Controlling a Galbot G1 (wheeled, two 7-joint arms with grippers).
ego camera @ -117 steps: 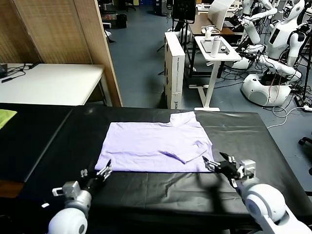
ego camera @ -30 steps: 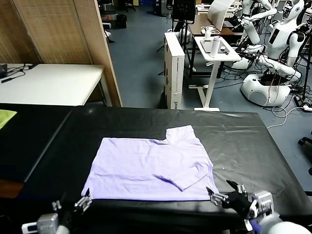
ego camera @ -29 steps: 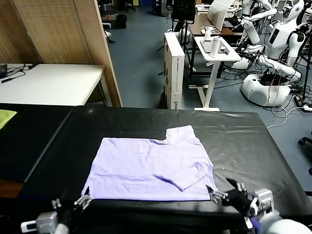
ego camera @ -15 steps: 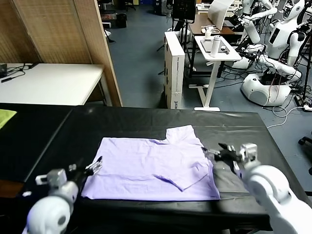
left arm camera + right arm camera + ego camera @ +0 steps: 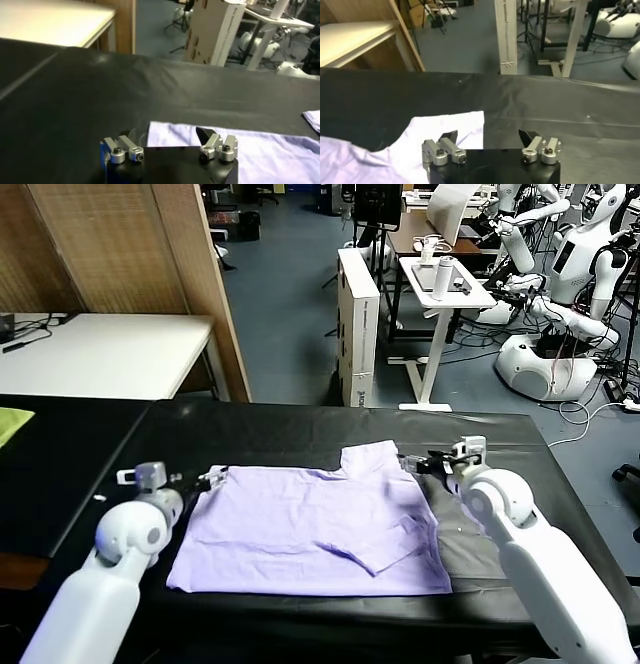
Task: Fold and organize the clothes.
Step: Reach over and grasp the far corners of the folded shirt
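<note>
Head view: T-shirt (image 5: 315, 519) lies spread flat on the black surface (image 5: 500, 444). Left end effector (image 5: 212, 478) sits at the T-shirt's far left corner, right end effector (image 5: 418, 463) at its far right sleeve; both stand spread wide, gripping nothing.

The head camera sits high, looking forward and down over the black table (image 5: 300, 434), with the lab floor beyond at twelve o'clock. The left arm enters from seven o'clock, the right from five.

The left wrist camera rides low and close behind the left gripper (image 5: 167, 145), facing along its spread fingers across the table toward a white table (image 5: 55, 20) and a tall cardboard box (image 5: 212, 30).

The right wrist camera sits equally close behind the right gripper (image 5: 490, 142), facing the same way.

All three views share the table's far edge, the lavender T-shirt (image 5: 310, 519) and that box.
</note>
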